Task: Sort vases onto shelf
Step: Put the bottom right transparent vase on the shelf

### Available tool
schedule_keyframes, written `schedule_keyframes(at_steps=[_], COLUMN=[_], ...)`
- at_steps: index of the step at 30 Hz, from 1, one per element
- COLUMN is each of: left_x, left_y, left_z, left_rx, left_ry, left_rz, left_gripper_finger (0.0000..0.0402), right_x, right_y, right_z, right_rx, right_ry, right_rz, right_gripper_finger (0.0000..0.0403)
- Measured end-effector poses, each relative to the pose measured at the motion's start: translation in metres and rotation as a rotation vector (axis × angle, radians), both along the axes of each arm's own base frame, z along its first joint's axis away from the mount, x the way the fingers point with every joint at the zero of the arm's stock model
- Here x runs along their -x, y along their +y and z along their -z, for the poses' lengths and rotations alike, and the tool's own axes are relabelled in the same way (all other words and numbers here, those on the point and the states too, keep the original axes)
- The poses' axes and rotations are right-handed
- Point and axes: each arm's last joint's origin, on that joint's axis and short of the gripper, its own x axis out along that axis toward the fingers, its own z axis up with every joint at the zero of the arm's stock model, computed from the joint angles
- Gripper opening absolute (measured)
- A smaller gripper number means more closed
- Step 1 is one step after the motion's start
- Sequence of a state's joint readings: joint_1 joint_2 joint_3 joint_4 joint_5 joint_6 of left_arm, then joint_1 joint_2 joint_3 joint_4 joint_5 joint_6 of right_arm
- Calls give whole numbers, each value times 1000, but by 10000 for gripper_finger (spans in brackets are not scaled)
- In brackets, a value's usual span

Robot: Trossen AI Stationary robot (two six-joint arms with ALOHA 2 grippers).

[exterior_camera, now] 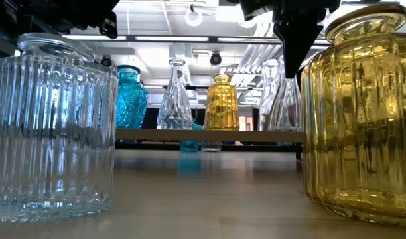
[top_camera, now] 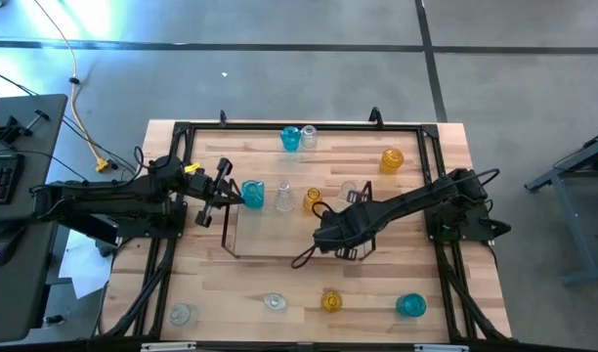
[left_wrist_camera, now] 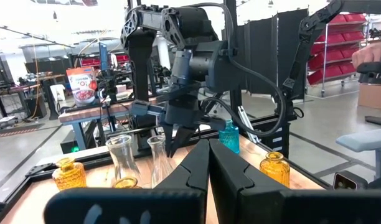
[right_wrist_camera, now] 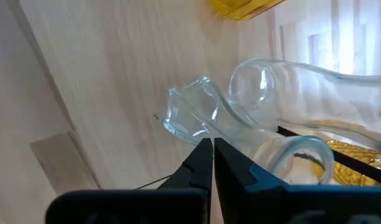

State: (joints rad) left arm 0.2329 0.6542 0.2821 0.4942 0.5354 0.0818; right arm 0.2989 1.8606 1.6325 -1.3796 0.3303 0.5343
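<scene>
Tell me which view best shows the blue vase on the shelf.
The low view: the blue vase stands upright in full profile on the shelf. The high view gives only its top, by the left gripper. Neither wrist view clearly shows it.

Ribbed clear jar [exterior_camera: 52, 129] and ribbed amber jar [exterior_camera: 361, 123] up front; on light-wood shelf [exterior_camera: 209, 135]: textured teal vase [exterior_camera: 130, 98], clear vases [exterior_camera: 174, 99], amber vase [exterior_camera: 221, 103].

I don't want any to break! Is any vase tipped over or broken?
No, nothing stands out. On the shelf, the blue vase, the clear vases and the amber vase all stand upright, and no glass looks broken.
</scene>
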Motion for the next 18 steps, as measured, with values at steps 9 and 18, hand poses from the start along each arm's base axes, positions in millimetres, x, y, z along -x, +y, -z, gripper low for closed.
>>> schedule_keyframes(at_steps=[9, 18], left_x=[0, 0], left_y=[0, 0], left_z=[0, 0], left_rx=[0, 0], left_ry=[0, 0], left_rz=[0, 0], left_gripper_finger=[0, 0], right_x=[0, 0], right_y=[-1, 2], right_z=[0, -3], right_rx=[30, 32], right_ry=[-12, -14], right_rz=[6, -24], right_gripper_finger=[0, 0])
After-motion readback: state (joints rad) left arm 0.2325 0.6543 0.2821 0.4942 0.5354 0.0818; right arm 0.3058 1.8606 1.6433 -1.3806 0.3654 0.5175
